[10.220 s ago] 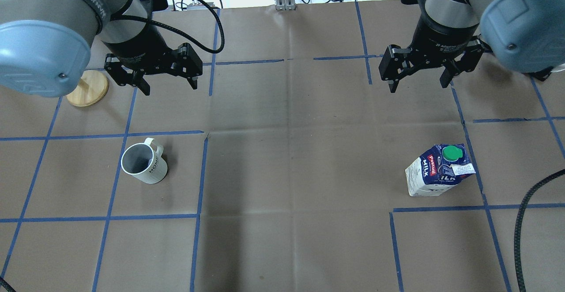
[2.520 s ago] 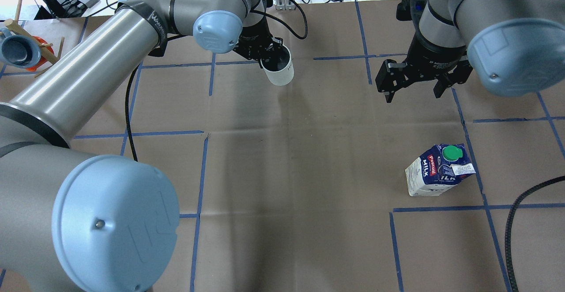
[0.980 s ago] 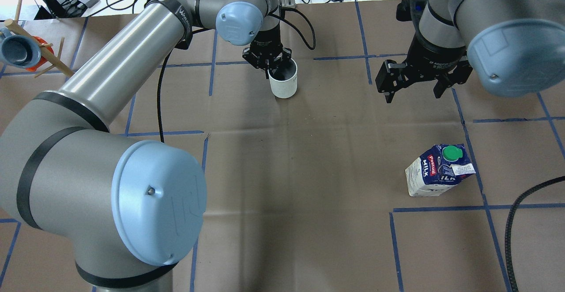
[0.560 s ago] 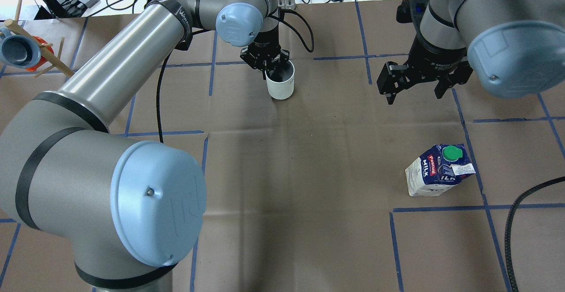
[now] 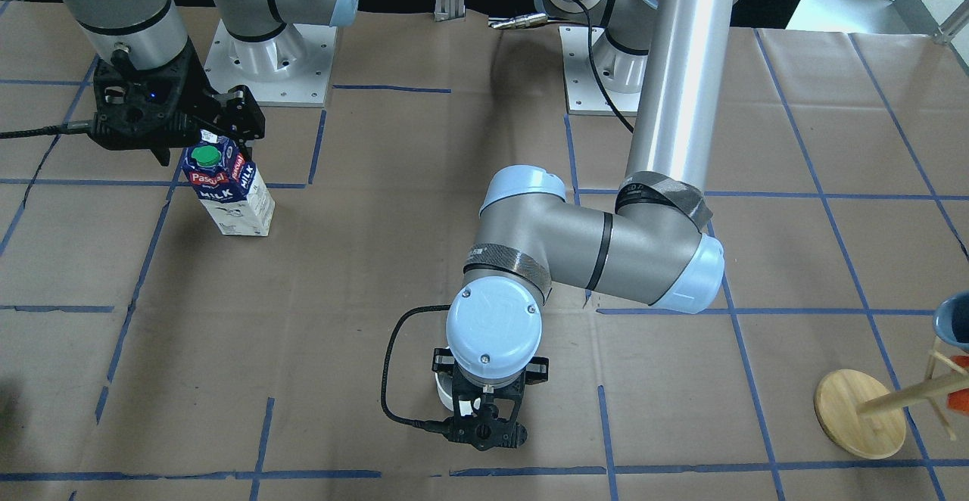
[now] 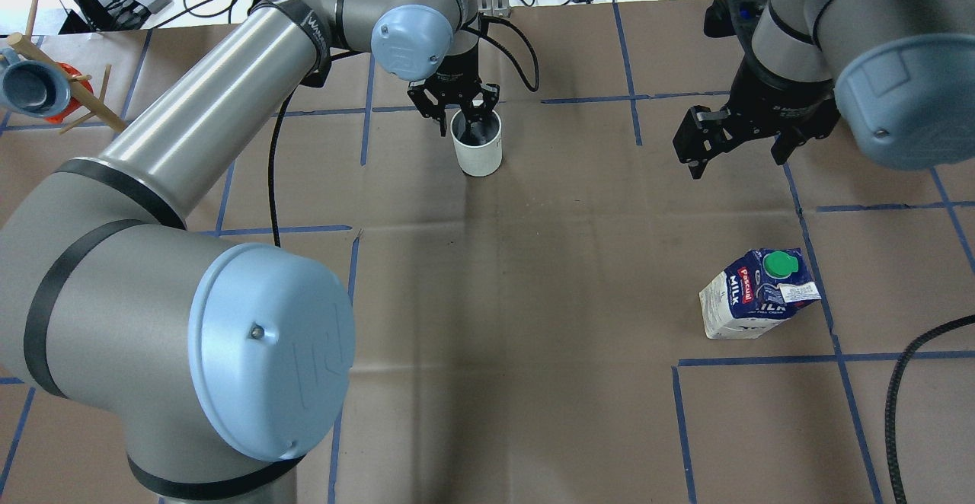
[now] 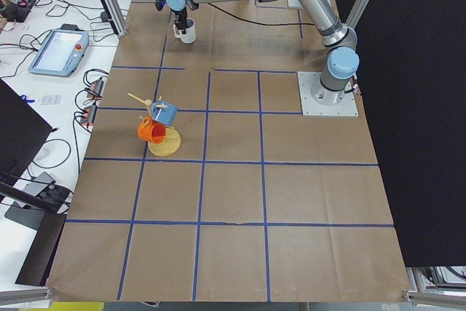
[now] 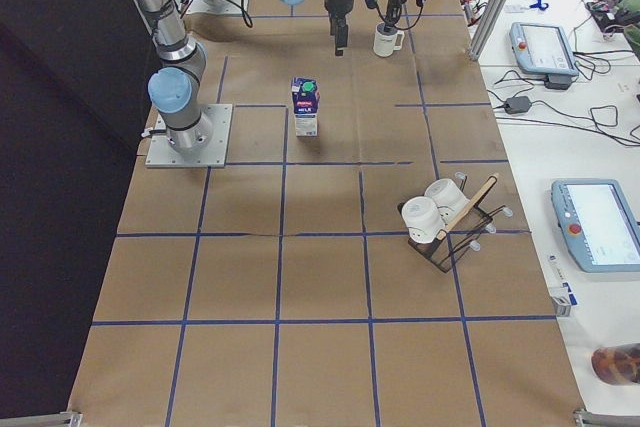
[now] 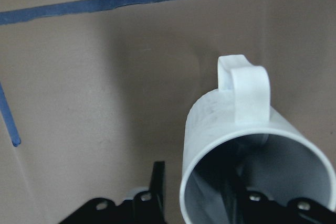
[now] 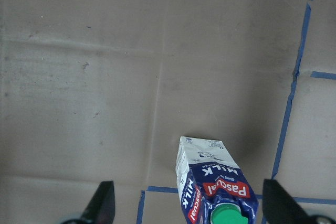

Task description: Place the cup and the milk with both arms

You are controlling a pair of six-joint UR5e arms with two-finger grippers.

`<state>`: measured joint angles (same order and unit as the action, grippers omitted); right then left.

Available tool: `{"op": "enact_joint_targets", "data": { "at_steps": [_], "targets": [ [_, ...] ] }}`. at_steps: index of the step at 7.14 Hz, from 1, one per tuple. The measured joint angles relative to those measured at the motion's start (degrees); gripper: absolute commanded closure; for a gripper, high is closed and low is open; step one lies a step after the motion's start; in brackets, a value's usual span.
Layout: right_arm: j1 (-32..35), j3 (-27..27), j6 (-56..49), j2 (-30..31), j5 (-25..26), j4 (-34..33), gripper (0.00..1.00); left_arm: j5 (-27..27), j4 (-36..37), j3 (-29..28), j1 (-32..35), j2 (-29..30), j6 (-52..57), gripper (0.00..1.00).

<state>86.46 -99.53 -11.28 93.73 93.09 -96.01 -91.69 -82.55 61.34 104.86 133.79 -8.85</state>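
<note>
Brown paper over the table [image 6: 533,260], blue tape lines [image 6: 346,306] crossing it in a grid. Out at the far middle, white cup [image 6: 478,152] upright on the paper, a tape line just beyond it. Left gripper [image 6: 461,119] right down on it, jaws parted: one finger [image 9: 157,184] outside the wall with a sliver of gap, the other dipped inside the rim. Straddling the wall, not pinching, going by the wrist view. Handle turned away from the gripper, toward the operators' edge. From the front camera, only a white sliver of cup showing behind the wrist.

Over on the other side, milk [image 6: 750,295] standing upright on its own: green cap on top, dark blue shoulders, white below, base near a tape corner. Right gripper [image 6: 737,163] hanging in the air above the table, jaws spread wide, holding nothing. Wrist view there: both fingertips [image 10: 105,200] at the bottom corners, milk down between them, nothing touching. Cup and milk well apart.

Off at the left end, wooden mug stand [image 7: 164,143] with a blue mug [image 7: 164,113] and an orange mug [image 7: 151,131]. At the right end, second rack [image 8: 455,227] carrying two white mugs [image 8: 420,215].
</note>
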Motion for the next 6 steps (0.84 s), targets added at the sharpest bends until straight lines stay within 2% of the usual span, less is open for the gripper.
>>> {"op": "enact_joint_targets", "data": {
  "at_steps": [3, 6],
  "targets": [
    [-5.97, -6.23, -5.12, 6.15, -0.75, -1.18, 0.0, -0.04, -3.75, 0.61, -0.47, -4.88, 1.15, 0.0],
    [-7.17, -9.65, -5.66, 8.73, -0.99, -3.35, 0.0, -0.23, -10.27, 5.13, -1.9, -15.77, 4.05, 0.0]
  ]
}}
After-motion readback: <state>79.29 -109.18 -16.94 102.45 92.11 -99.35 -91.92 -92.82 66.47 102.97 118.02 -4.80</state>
